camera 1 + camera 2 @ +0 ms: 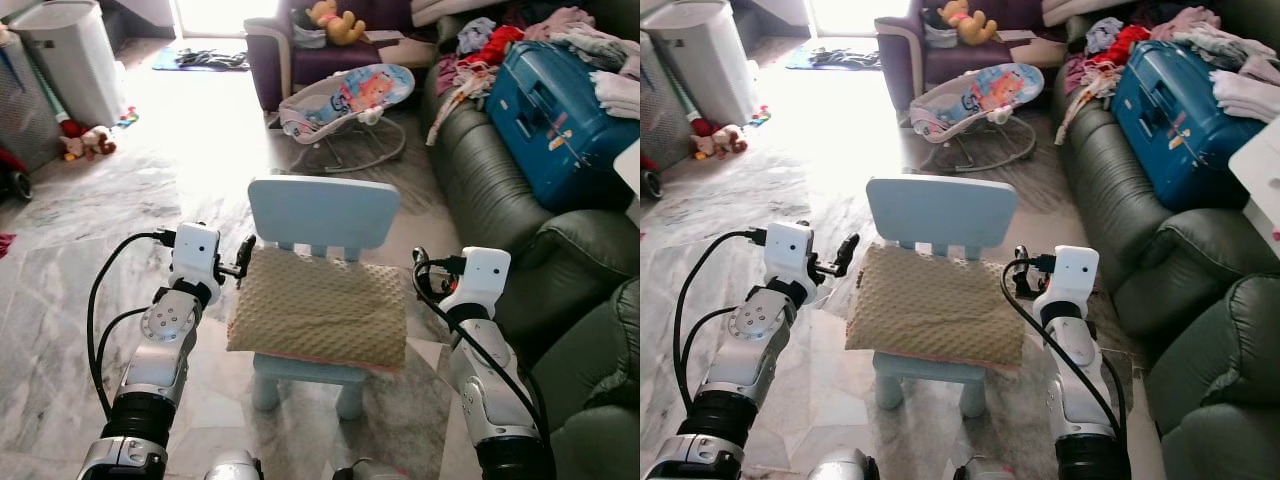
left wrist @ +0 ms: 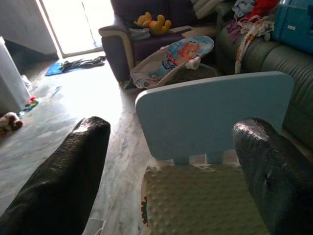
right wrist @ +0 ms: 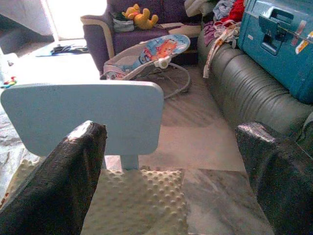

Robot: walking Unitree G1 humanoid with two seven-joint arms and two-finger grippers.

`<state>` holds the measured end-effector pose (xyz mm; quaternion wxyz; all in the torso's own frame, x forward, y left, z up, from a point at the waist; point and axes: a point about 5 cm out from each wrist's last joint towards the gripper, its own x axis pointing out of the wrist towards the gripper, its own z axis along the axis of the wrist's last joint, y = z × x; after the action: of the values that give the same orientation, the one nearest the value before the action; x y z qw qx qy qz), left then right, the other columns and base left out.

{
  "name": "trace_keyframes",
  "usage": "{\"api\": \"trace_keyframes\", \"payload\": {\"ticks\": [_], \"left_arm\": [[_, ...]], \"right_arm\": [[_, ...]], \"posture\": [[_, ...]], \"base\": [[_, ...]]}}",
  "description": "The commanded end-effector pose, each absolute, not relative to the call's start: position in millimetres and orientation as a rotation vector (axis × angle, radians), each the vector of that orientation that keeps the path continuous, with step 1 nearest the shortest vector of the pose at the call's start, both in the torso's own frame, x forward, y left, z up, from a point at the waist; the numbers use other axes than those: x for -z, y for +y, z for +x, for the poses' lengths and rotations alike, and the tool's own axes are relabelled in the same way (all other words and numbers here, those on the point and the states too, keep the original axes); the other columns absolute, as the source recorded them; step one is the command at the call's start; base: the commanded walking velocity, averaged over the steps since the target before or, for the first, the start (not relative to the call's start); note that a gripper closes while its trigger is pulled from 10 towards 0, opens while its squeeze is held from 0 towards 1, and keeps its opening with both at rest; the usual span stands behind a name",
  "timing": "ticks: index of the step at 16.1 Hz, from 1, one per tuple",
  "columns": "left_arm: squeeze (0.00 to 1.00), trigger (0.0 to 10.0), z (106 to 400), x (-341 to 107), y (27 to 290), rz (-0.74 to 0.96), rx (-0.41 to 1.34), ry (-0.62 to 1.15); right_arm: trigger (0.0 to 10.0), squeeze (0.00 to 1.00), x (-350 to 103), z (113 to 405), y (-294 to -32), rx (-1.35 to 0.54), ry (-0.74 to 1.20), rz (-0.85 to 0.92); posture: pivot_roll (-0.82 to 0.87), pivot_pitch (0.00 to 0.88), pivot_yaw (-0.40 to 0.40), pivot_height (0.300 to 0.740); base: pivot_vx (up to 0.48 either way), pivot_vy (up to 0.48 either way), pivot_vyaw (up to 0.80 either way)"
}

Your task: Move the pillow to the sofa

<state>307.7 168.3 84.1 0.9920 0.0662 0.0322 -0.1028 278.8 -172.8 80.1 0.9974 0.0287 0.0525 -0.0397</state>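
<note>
We see the pillow [image 1: 318, 308], beige and dimpled, lying flat on the seat of a small pale blue chair [image 1: 322, 212], its far edge against the chair's backrest and its sides overhanging the seat. The chair stands on the marble floor [image 1: 150, 190], just left of the dark green sofa [image 1: 500, 200].

Our left gripper [image 1: 243, 262] is held at the pillow's left edge, near its back corner, and our right gripper [image 1: 1022, 268] is at the pillow's right edge, beside the chair. In the left wrist view the two black fingers [image 2: 63, 181] stand wide apart, with the chair back and the pillow between them; in the right wrist view the fingers [image 3: 63, 181] are likewise spread, and the pillow's corner lies between them. Both sets of jaws are open and hold nothing.

On the sofa beyond the chair rests a blue suitcase [image 1: 555, 115] with heaps of clothes [image 1: 480, 45] around it. Behind the chair sits a baby bouncer [image 1: 345, 100], and farther back a purple armchair [image 1: 300, 50] carries a yellow plush toy [image 1: 335, 20]. A white bin [image 1: 65, 60] stands far to the chair's left.
</note>
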Motion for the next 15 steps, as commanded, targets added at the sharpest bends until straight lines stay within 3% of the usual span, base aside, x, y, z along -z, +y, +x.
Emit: {"api": "trace_keyframes", "payload": {"ticks": [1, 15], "left_arm": [[0.0, 10.0, 307.4, -85.4, 169.1, 0.136, 0.216, 0.056], [0.0, 10.0, 309.4, -86.7, 166.3, 0.139, 0.237, 0.05]], "right_arm": [[10.0, 0.0, -84.0, 281.2, -172.1, 0.082, 0.096, 0.056], [10.0, 0.0, -85.3, 287.9, -170.2, 0.079, 0.092, 0.056]], "posture": [[-0.01, 0.0, -0.005, 0.74], [-0.01, 0.0, -0.01, 0.74]], "base": [[0.0, 0.0, 0.0], [0.091, 0.0, -0.12]]}}
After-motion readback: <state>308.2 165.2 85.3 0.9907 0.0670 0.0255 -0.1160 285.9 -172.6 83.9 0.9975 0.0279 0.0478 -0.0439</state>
